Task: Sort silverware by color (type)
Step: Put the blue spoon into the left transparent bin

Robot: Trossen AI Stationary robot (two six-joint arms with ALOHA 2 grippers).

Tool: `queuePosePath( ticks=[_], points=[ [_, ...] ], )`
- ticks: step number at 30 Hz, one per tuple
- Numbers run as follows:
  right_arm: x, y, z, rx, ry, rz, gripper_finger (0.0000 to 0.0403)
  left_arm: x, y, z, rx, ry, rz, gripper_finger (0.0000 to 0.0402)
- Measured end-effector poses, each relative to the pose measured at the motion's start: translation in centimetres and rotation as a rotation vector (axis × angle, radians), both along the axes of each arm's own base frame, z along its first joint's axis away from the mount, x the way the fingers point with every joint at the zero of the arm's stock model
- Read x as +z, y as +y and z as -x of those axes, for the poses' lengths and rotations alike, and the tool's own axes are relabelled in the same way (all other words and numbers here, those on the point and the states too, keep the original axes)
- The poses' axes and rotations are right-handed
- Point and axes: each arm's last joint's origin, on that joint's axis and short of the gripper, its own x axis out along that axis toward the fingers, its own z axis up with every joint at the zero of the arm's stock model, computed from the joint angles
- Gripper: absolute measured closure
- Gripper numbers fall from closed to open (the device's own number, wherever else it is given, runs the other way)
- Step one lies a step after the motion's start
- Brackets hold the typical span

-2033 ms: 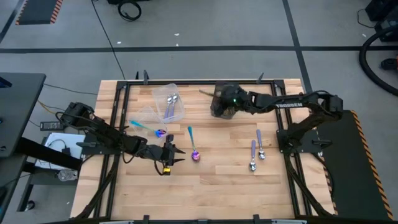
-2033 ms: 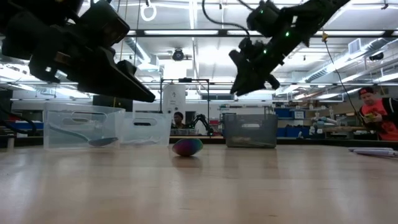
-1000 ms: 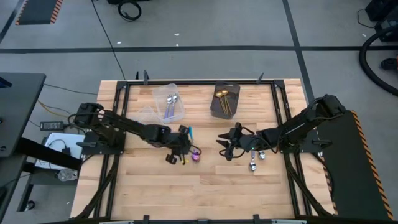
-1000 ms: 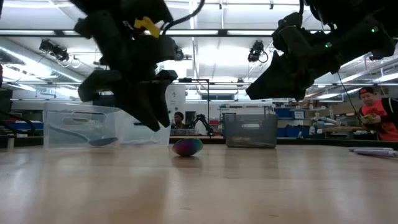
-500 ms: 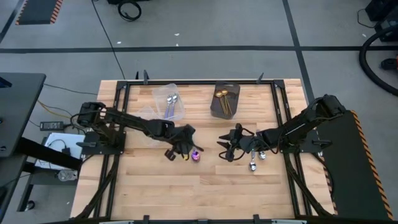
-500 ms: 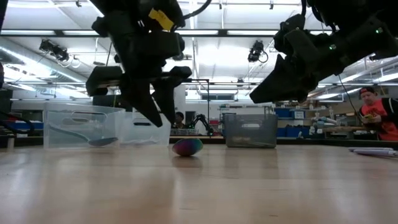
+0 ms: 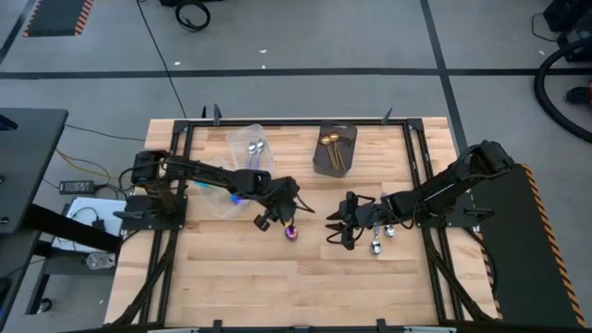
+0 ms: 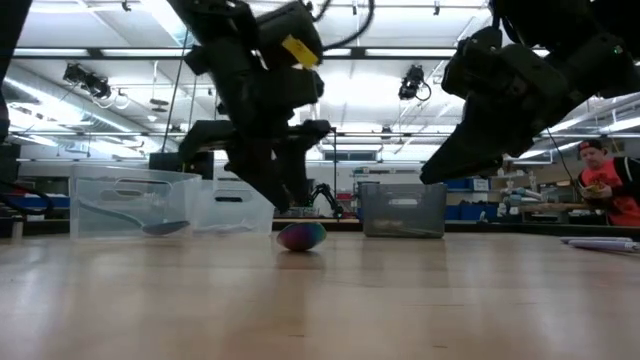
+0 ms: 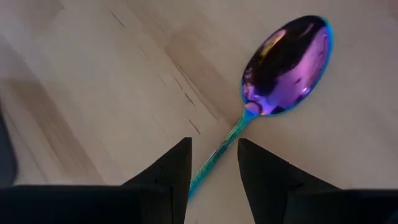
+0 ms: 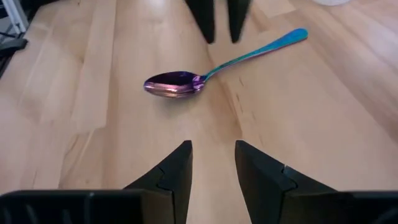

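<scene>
Above mid-table, the left end effector (image 9: 212, 163) (fingers apart) straddles the iridescent spoon's (image 9: 286, 65) handle, unclamped.

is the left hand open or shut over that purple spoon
Open. In the left wrist view the left hand shows a gap between its fingers, with the spoon's teal handle lying on the table between them, ungripped.

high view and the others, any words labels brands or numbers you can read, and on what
No text can be read in any view.
A yellow tag on the left arm in the low view: no lettering can be made out on it.
The iridescent spoon, the dark grey box and the clear tubs show no markings.
</scene>
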Motion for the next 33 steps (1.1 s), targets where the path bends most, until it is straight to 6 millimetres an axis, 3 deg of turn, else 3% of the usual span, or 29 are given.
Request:
queuePosePath(
  ticks=[11, 23, 27, 33],
  points=[
    [-0.1, -0.1, 0.1, 0.006, 0.019, 0.005, 0.0272, -1.1, 0.8, -2.4, -0.125, 0.122, -0.022, 0.0265],
    [-0.2, -0.2, 0.1, -0.010, 0.025, 0.020, 0.0272, -3.1, 0.6, -2.5, -0.362, 0.187, -0.100, 0.0268],
    [-0.2, -0.2, 0.1, -0.017, 0.022, 0.024, 0.0272, -3.1, 0.5, -2.3, -0.365, 0.209, -0.099, 0.0300],
    [-0.1, -0.2, 0.1, -0.013, 0.015, 0.032, 0.0272, -3.3, 0.5, -1.8, -0.368, 0.254, -0.091, 0.0384]
  ],
)
